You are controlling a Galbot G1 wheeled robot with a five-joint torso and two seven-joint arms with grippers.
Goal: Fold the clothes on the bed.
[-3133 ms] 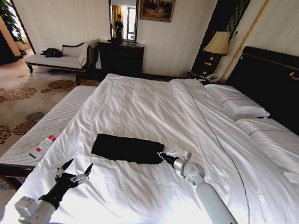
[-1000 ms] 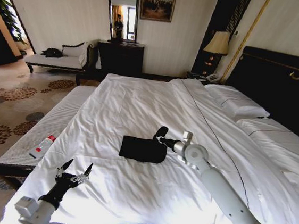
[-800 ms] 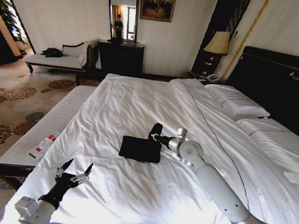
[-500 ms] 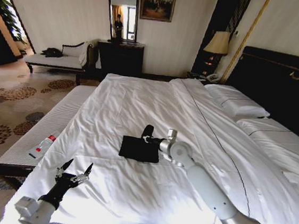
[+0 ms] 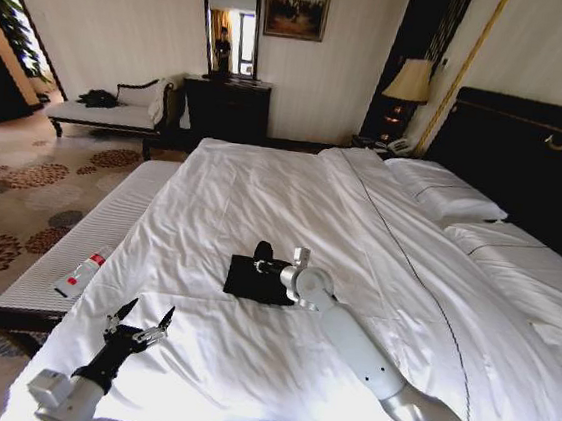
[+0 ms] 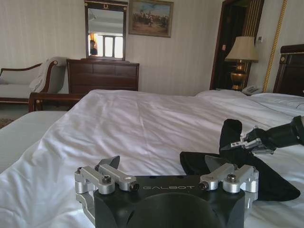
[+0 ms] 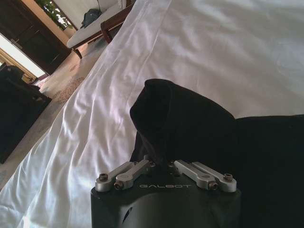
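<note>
White bed (image 5: 262,199), one black T-shirt (image 5: 246,279) (folded), right hand (image 5: 258,264) pinching its lifted edge, left hand (image 5: 139,321) spread open.

Head view looks down the bed (image 5: 262,199); both wrist views sit low, apparently sharing the clothes (image 6: 266,178).

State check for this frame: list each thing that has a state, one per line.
T-shirt: partly folded on the bed, one edge lifted by the right gripper.
Right gripper: shut on the T-shirt's raised edge, above the shirt.
Left gripper: open, idle over the bed's near corner.
Bed: made, white duvet lightly wrinkled.
Lamp: whether lit cannot be told.
</note>
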